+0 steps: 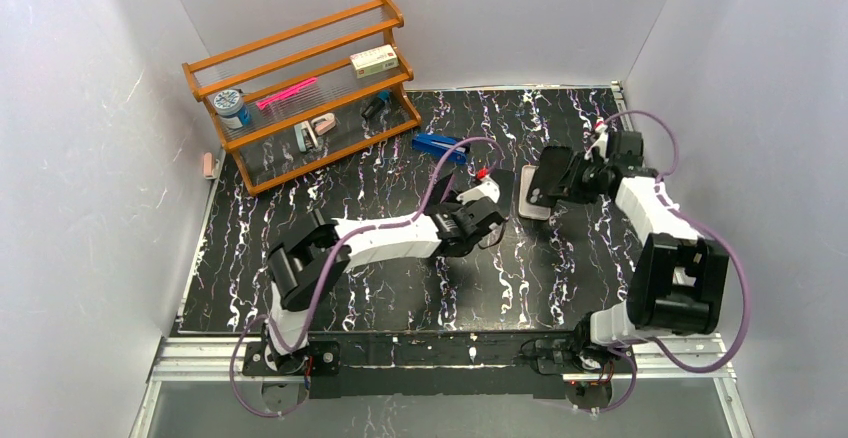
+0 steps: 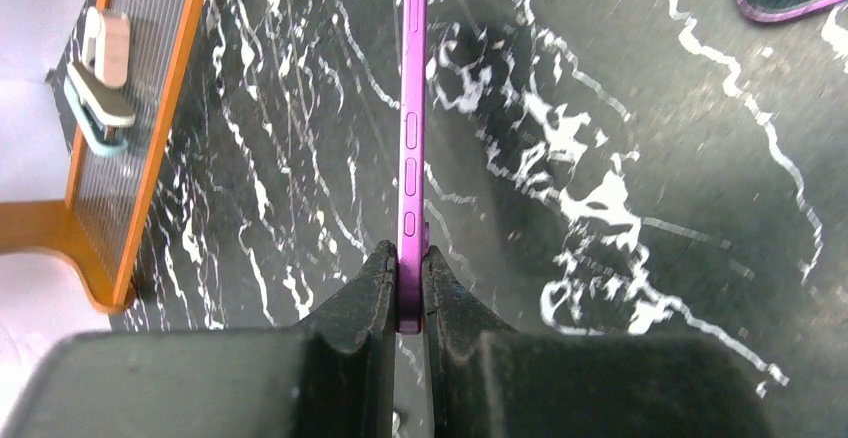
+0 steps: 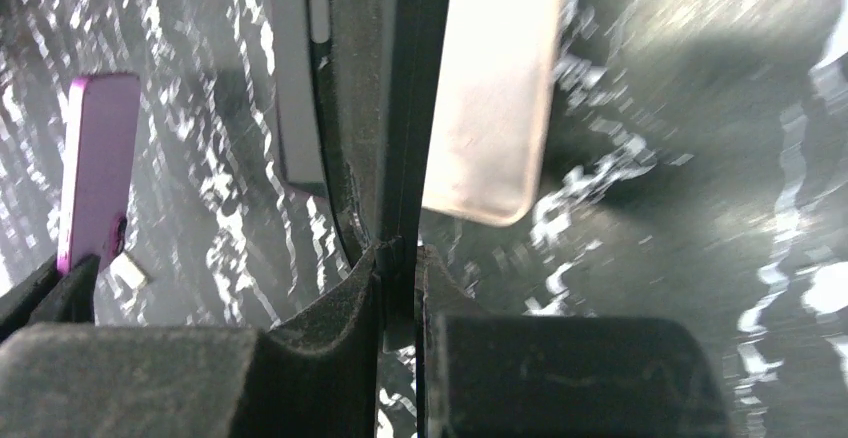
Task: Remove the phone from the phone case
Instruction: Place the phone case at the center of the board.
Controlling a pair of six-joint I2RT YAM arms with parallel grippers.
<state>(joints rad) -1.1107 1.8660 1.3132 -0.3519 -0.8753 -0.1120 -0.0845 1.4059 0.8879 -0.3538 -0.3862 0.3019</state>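
My left gripper (image 1: 472, 220) (image 2: 410, 258) is shut on the bottom edge of the purple phone (image 2: 410, 108), held edge-on above the black marbled table; in the top view the phone (image 1: 443, 196) stands near the middle. The phone also shows in the right wrist view (image 3: 95, 168), apart from the case. My right gripper (image 1: 572, 182) (image 3: 400, 253) is shut on the rim of the black phone case (image 1: 553, 170) (image 3: 375, 88), held up to the right of the phone. A pale pinkish flat case-like piece (image 1: 533, 203) (image 3: 490, 88) lies on the table under it.
A wooden rack (image 1: 300, 88) with small items stands at the back left. A blue stapler (image 1: 440, 146) lies in front of it. A pink eraser (image 1: 208, 165) sits by the left wall. White walls close in the table on three sides.
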